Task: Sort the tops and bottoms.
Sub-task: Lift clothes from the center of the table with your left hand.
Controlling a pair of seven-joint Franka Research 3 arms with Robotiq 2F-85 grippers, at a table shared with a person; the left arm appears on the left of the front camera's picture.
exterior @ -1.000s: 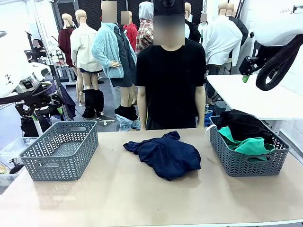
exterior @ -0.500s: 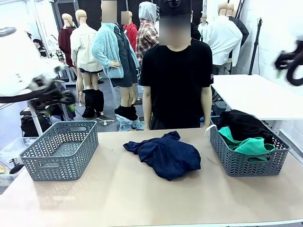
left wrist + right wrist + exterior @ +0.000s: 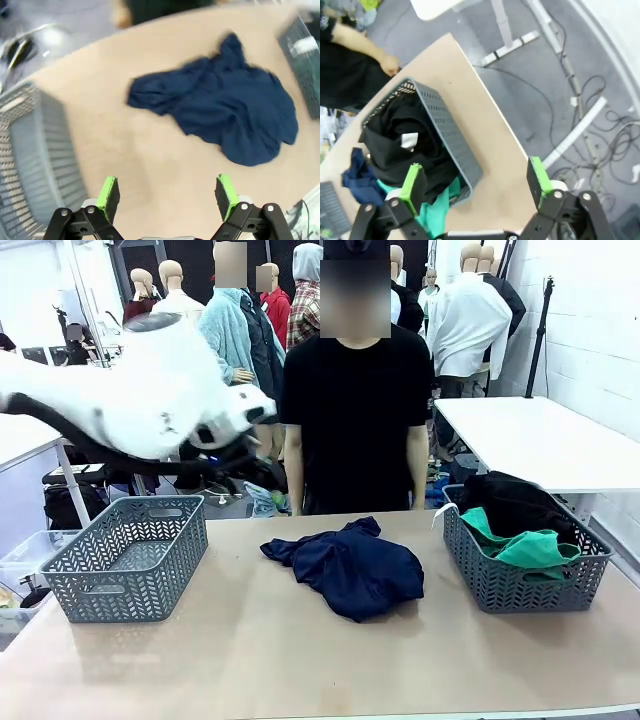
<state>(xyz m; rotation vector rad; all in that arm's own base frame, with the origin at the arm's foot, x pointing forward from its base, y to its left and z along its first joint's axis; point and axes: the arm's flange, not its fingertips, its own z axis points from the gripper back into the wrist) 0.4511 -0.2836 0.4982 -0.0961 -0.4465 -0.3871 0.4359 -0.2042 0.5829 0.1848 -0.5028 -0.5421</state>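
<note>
The navy garment (image 3: pixel 352 565) lay crumpled in the middle of the table (image 3: pixel 250 650), and everything else sat around it. To its right stood the right basket (image 3: pixel 520 585), a grey woven-pattern one. The teal-green bottoms (image 3: pixel 530 548) were heaped inside it toward the near side. Behind them, on the side farther from the navy garment's near edge, a black garment (image 3: pixel 515 502) was piled above the rim. To the navy garment's left, well apart from it, stood the left basket (image 3: pixel 140 595) of the same make. Beyond the navy garment, at the far edge of the table, a person (image 3: pixel 355 410) in a black T-shirt stood with arms down.

The left arm (image 3: pixel 150 390) showed as a white blur above and to the left of the navy garment. In its wrist view the left gripper (image 3: pixel 166 185) hung over bare table just short of the navy garment (image 3: pixel 225 115), its green pads spread wide with nothing between them.

The right gripper (image 3: pixel 475 170) was likewise spread wide and held nothing, high beside the right basket (image 3: pixel 450 135), away from the navy garment (image 3: pixel 357 175). A white tag (image 3: pixel 409 141) lay on the black garment (image 3: pixel 390 145) there, but its print was too small to read.
</note>
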